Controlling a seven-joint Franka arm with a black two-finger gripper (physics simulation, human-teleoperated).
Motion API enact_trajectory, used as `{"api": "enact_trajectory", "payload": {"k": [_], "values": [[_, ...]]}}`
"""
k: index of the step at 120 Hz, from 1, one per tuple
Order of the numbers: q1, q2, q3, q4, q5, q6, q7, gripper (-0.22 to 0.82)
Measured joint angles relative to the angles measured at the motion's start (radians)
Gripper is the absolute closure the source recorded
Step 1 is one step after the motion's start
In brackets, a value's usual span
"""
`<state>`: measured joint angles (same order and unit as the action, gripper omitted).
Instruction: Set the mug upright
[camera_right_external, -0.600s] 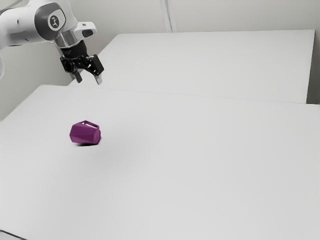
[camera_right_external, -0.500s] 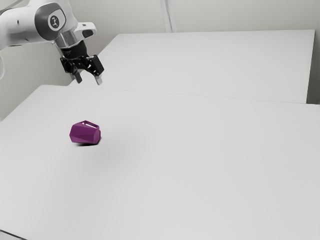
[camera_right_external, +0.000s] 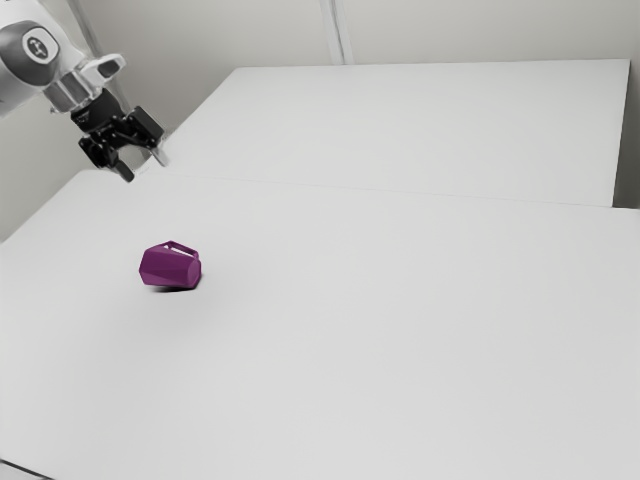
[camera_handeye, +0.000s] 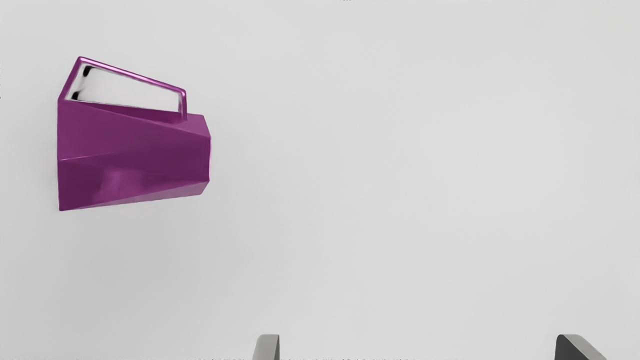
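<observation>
Exterior view: The mug (camera_right_external: 170, 268), its wider end (camera_handeye: 62, 150) probably the top, lies on its side below the open, empty gripper (camera_right_external: 145, 170); gripping clear of the handle (camera_handeye: 133, 75) should steady turning.

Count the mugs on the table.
1. The mug lies on its side on the table, toward the exterior view's left, apart from the open jaws.
</observation>
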<state>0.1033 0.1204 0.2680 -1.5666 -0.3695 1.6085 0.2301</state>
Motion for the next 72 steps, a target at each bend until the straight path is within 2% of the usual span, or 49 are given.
{"api": "enact_trajectory", "payload": {"k": [11,19,36,72], "values": [[0.029,0.005,0.097,-0.03,-0.117,-0.041,0.052,0.0],[0.069,0.033,0.128,-0.045,-0.199,-0.062,0.101,0.0],[0.167,0.173,0.139,-0.031,-0.349,-0.097,0.219,0.0],[0.309,0.517,0.127,0.166,-0.581,-0.17,0.443,0.0]]}}
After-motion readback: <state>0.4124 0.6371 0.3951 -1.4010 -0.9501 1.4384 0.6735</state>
